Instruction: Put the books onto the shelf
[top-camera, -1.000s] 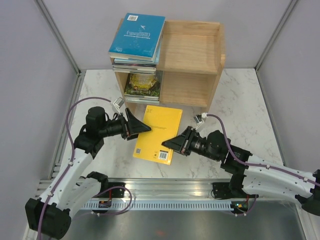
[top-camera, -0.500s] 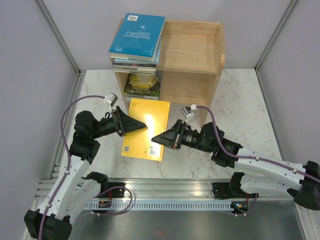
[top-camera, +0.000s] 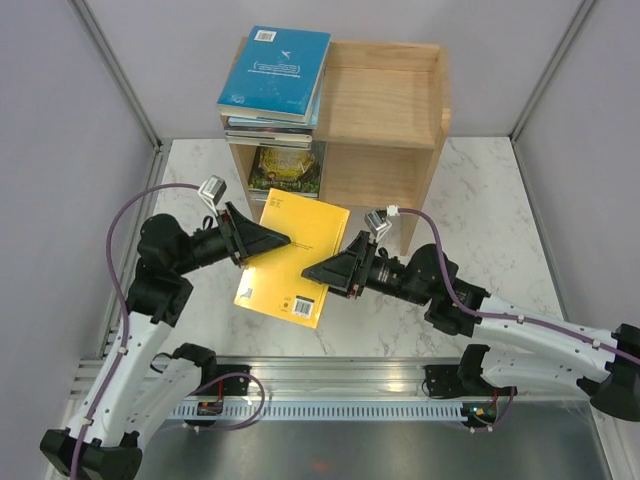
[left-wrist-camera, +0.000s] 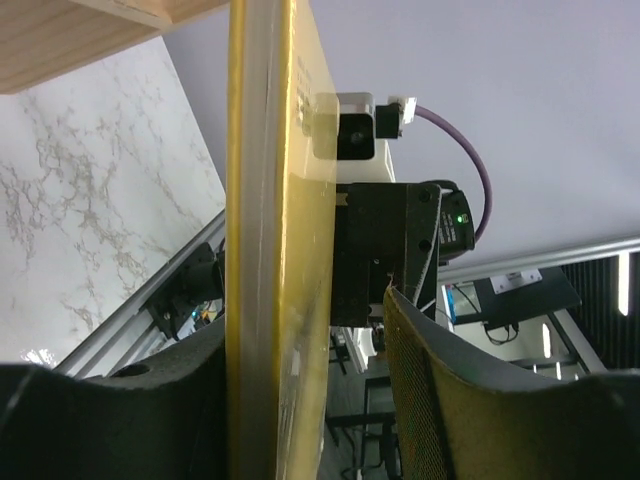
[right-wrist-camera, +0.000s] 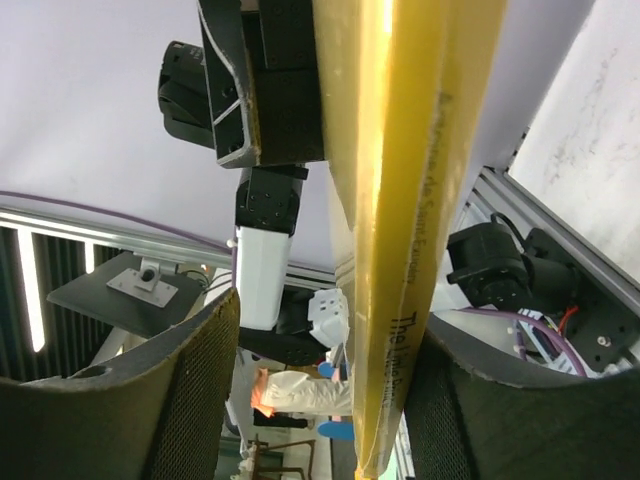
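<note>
Both arms reach inward from the near edge, wrists turned so the tools point at each other over the table (top-camera: 500, 230).
- Left arm: rises from the bottom-left corner with the elbow sharply bent, and the left gripper (top-camera: 278, 241) points right.
- Right arm: stretched long and low from the bottom-right. The right gripper (top-camera: 312, 271) points left and sits a little nearer the bases than the left one.

Between them is the yellow book (top-camera: 280, 278), cover up, skewed and tilted. Its far edge is just in front of the lower opening of the shelf (top-camera: 380, 100). Whether its near edge rests on the table: cannot tell.

Left tool: jaws partway in, with the book edge-on between them. In the wrist view one finger (left-wrist-camera: 100, 420) lies against the cover. A slit shows between the other finger (left-wrist-camera: 470, 420) and the book. Clamped or not: cannot tell.

Right tool: jaws spread wider than the book. One finger (right-wrist-camera: 150, 400) stands clear of it with a plain gap, and the other finger (right-wrist-camera: 480, 400) is just beside the cover. Not gripping.

Materials:
- Yellow book: thin glossy paperback with glare on the cover and a white barcode sticker (top-camera: 303, 302) by its near edge.
- Fingers: black, broad and wedge-shaped, with a fine mesh texture on the pads.
- Shelf: pale bare wood, two tiers, raised side rims.
  - Upper tier, left: a flat stack of books (top-camera: 270, 125) topped by a teal book (top-camera: 275, 70).
  - Lower tier, left: a green illustrated book (top-camera: 287, 168).
- Table: white, marble-patterned, with grey veins.
</note>
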